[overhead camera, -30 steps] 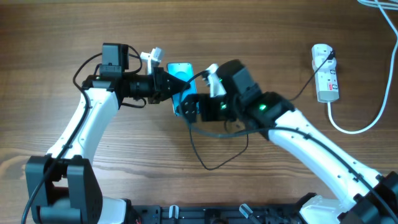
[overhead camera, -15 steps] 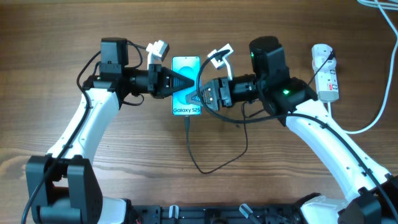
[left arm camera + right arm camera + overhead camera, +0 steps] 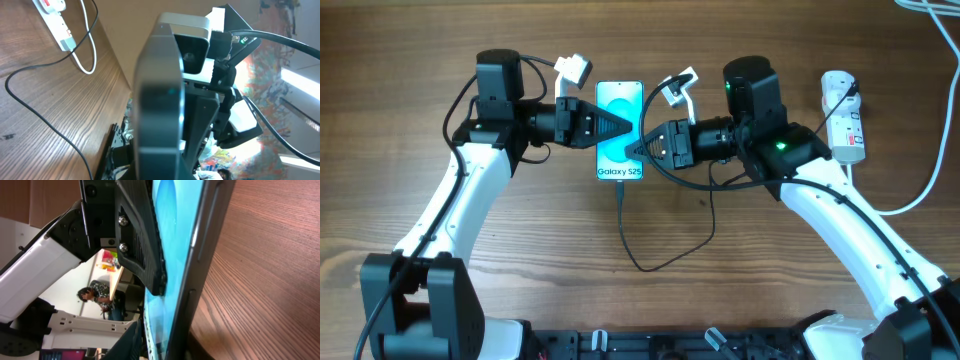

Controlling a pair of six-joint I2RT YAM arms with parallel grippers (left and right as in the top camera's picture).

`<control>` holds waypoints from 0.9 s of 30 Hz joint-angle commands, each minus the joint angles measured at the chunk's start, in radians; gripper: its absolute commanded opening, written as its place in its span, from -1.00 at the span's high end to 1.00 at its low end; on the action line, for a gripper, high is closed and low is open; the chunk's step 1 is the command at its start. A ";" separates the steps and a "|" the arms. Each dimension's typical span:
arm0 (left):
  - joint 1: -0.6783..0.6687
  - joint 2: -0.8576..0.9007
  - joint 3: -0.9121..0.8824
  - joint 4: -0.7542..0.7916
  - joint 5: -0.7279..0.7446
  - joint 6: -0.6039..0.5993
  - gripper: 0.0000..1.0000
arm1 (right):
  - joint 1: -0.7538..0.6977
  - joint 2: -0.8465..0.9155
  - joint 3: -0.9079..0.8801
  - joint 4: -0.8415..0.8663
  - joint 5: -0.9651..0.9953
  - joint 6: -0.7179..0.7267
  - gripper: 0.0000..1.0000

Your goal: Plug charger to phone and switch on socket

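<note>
The phone (image 3: 619, 118) is held screen up above mid table, its "Galaxy S25" end toward me. My left gripper (image 3: 620, 129) reaches in from the left and is shut on the phone's left side. From the right, my right gripper (image 3: 634, 149) is pinched on its right side. In the right wrist view the blue screen (image 3: 172, 225) runs between my jaws, the left gripper's black finger (image 3: 140, 240) lying on it. The left wrist view shows the phone (image 3: 160, 100) edge-on. The charger (image 3: 638, 262) meets the phone's near end and loops right. The socket (image 3: 844, 118) lies at far right.
A white cord (image 3: 900, 205) curls from the socket toward the right edge. Another white cord (image 3: 932, 18) crosses the top right corner. The charger's slack lies on the wood in front of the phone. In the left wrist view the socket (image 3: 52, 15) sits at the upper left.
The phone has turned from tilted to square with the table. My right arm rose at its right side, and its jaws closed in from wide. The left gripper kept its hold.
</note>
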 commanded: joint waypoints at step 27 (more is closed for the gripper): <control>0.306 -0.003 -0.002 0.026 -0.093 -0.002 -1.00 | 0.013 0.050 0.019 -0.317 0.373 -0.221 0.92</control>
